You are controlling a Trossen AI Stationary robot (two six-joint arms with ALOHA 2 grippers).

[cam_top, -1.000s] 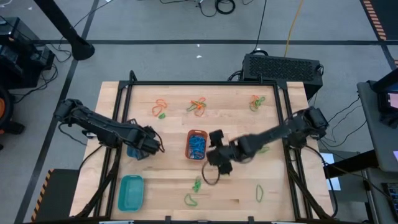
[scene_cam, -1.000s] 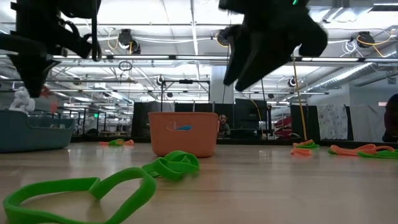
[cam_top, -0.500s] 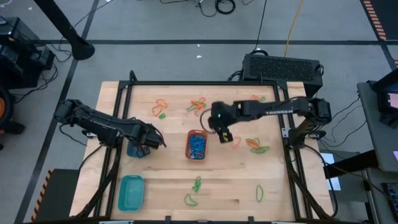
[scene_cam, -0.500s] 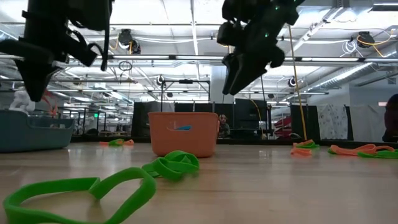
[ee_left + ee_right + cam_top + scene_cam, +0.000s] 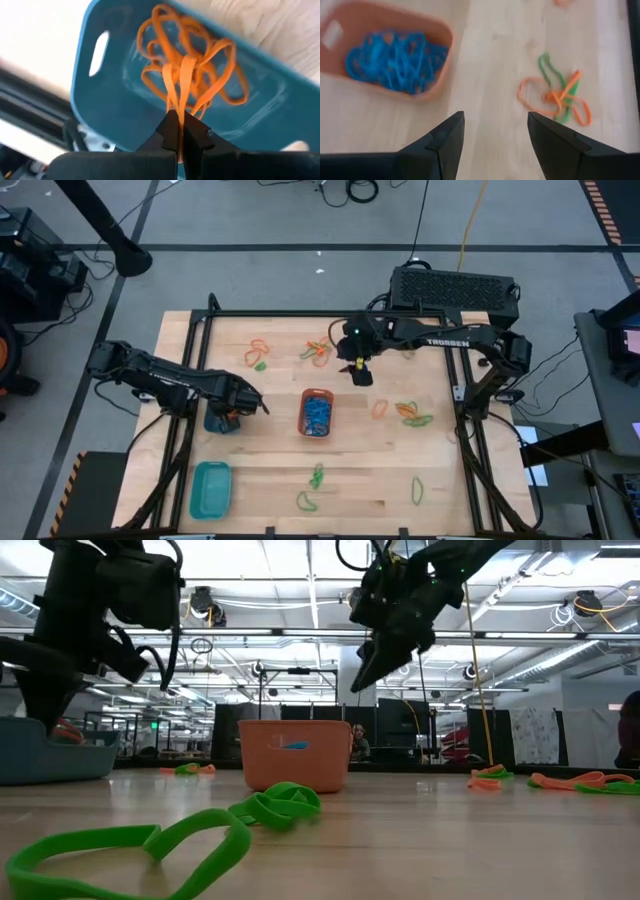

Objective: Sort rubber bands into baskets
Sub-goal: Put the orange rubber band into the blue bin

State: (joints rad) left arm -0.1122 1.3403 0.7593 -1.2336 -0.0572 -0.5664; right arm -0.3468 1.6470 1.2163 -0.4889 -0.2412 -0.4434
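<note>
Because the left gripper (image 5: 179,131) has its fingers pinched tight on an orange band (image 5: 176,85) that hangs into the small blue-teal basket (image 5: 105,100), we judge the chief hazard to be snagging: the held loop looks tangled with the orange bands already lying there, so a lift without a clean release could drag the heap back out. The elastic may also cling to a finger when released.

We note the right gripper (image 5: 492,131) with fingers partly open and holding nothing, raised above the far middle of the table (image 5: 380,480), near a mixed orange and green cluster (image 5: 560,97). Those bands overlap, so a pinch there could lift both colours together and put a band in the wrong basket; how far they are knotted we cannot tell.

Blue bands fill the orange basket (image 5: 316,412) at the table's centre. The teal basket (image 5: 210,488) sits at the near left; its contents are unclear from above. Loose green loops (image 5: 130,845) lie at the near edge, with further orange and green bands scattered far and right.
</note>
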